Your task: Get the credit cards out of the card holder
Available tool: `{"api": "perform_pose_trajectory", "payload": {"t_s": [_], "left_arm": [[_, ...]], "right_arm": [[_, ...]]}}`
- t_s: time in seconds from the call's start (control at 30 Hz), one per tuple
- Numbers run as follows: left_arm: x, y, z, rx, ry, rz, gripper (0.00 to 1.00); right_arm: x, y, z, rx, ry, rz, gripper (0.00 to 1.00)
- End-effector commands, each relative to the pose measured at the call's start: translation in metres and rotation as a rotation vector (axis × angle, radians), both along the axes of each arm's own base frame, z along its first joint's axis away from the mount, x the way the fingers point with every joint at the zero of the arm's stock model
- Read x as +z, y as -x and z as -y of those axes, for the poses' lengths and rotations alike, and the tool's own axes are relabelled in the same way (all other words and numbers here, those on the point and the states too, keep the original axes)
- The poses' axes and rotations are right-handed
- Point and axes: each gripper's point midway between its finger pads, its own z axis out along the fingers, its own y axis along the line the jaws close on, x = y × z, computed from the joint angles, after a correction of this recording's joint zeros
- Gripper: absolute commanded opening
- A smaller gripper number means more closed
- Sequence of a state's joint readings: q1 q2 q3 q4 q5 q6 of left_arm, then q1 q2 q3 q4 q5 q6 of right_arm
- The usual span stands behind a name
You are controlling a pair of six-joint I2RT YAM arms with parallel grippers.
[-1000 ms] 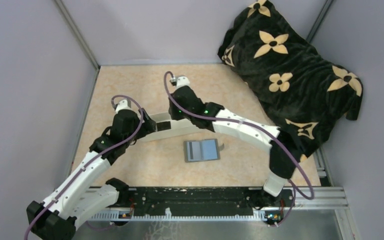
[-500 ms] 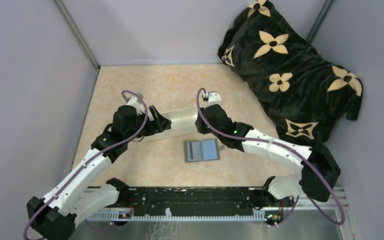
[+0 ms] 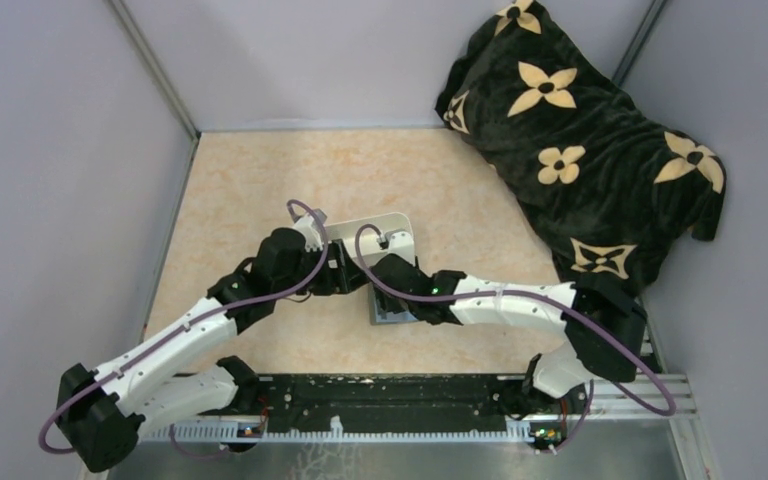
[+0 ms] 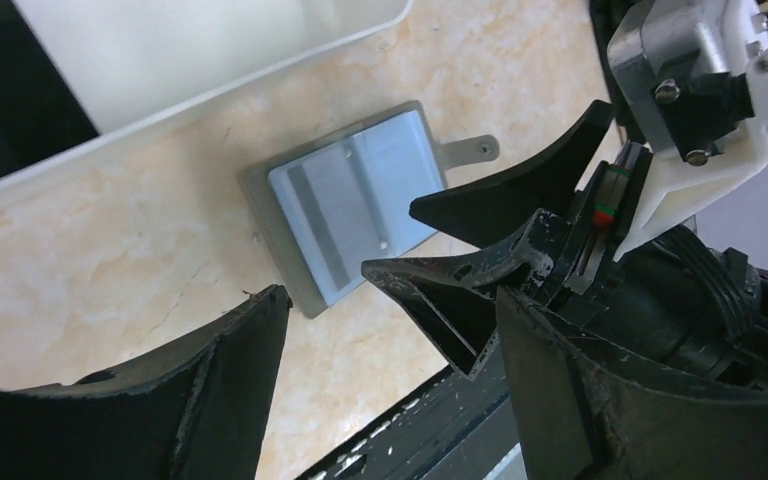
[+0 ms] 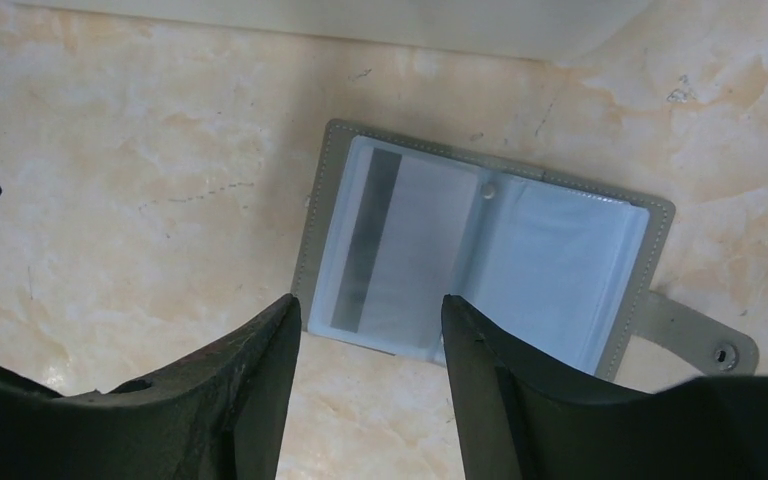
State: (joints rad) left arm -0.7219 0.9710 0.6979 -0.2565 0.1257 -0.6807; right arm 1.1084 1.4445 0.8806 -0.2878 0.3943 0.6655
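The card holder (image 5: 560,270) lies open and flat on the table, grey outside with blue-grey clear pockets and a snap tab (image 5: 700,345). One of the credit cards (image 5: 400,245), pale with a dark stripe, shows through its left pocket. My right gripper (image 5: 370,300) is open, its fingertips hovering over the holder's near edge, nothing between them. My left gripper (image 4: 390,295) is open just beside the holder (image 4: 350,200), with the right gripper (image 4: 395,240) crossing in front of it. From above, the right arm hides most of the holder.
A long white tray (image 3: 385,230) (image 4: 210,50) lies just behind the holder. A black blanket with tan flowers (image 3: 580,130) fills the back right corner. The black base rail (image 3: 390,395) runs along the near edge. Grey walls close in the left and back.
Both arms have swung in from the tray area to the card holder. The right gripper's jaws have opened wider. The holder has not moved.
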Motion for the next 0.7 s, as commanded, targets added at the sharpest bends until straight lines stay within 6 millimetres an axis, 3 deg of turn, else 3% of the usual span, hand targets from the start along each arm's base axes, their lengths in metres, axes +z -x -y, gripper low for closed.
{"api": "perform_pose_trajectory", "payload": {"t_s": [0.0, 0.3, 0.5, 0.67], "left_arm": [[-0.006, 0.004, -0.021, 0.111, -0.003, -0.008, 0.81], [-0.029, 0.017, -0.054, 0.214, -0.049, -0.025, 0.81], [-0.031, 0.015, -0.056, 0.214, -0.071, -0.020, 0.81], [-0.034, 0.014, -0.053, 0.208, -0.075, -0.024, 0.81]], "right_arm": [[0.009, -0.004, -0.011, -0.056, 0.037, 0.020, 0.55], [-0.025, -0.001, -0.017, -0.063, 0.123, -0.049, 0.56], [-0.046, 0.001, -0.019, -0.057, 0.180, -0.086, 0.57], [-0.051, 0.003, -0.018, -0.056, 0.185, -0.099, 0.57]]}}
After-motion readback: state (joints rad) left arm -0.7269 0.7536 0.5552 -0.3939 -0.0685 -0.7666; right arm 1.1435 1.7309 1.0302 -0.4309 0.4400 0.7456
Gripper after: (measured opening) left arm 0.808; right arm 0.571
